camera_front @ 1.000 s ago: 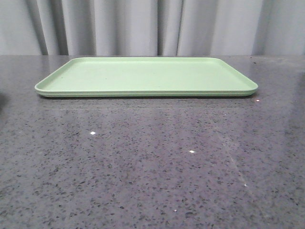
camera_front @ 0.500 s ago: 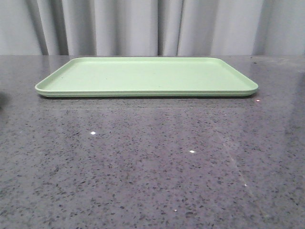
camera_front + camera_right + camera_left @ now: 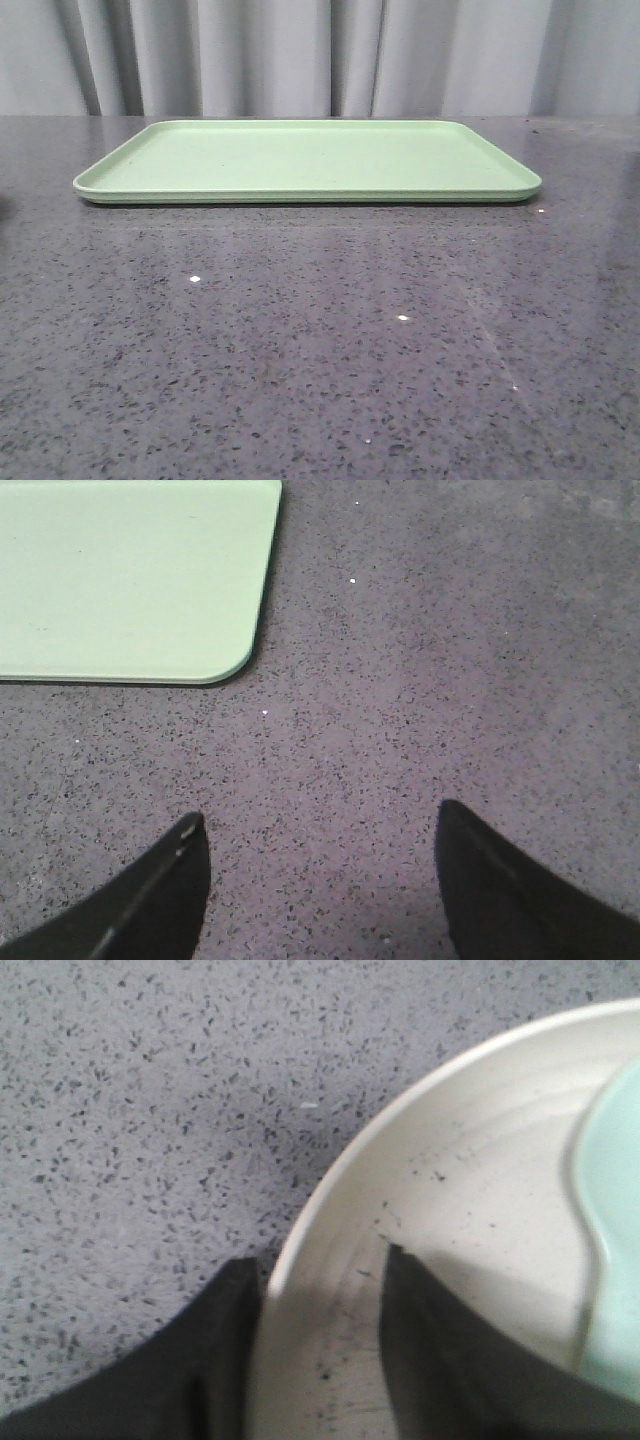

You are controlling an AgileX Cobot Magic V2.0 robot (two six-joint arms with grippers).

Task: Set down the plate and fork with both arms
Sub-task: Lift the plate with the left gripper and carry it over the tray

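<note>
Front view: light-green tray (image 3: 307, 160) lies flat on the dark speckled table (image 3: 320, 340), toward the far side, grey curtain (image 3: 320, 55) behind; neither arm shows in this view and the tray carries nothing. Left wrist view: left gripper (image 3: 320, 1350) straddles the raised rim of the plate (image 3: 440, 1190), one black finger (image 3: 190, 1370) outside the rim over the table, the other finger on the inside over the plate's cream, faintly speckled surface; the rim passes between the two fingers, and they sit close on either side of it, but whether they actually clamp the rim or just bracket it, cannot tell. Plate rests on the grey speckled table, only an arc of it in frame. A pale blue-green piece (image 3: 610, 1240) lies in the plate at the frame edge, too cropped to name for sure. Right wrist view: right gripper (image 3: 320, 880) is spread wide, both dark fingertips (image 3: 150, 900) well apart with only bare table between them, grasping nothing. It hangs over the table just off one rounded corner of the tray, which shows in that view beyond the fingers. Fork not seen in any view; plate is off the tray, at the left gripper
</note>
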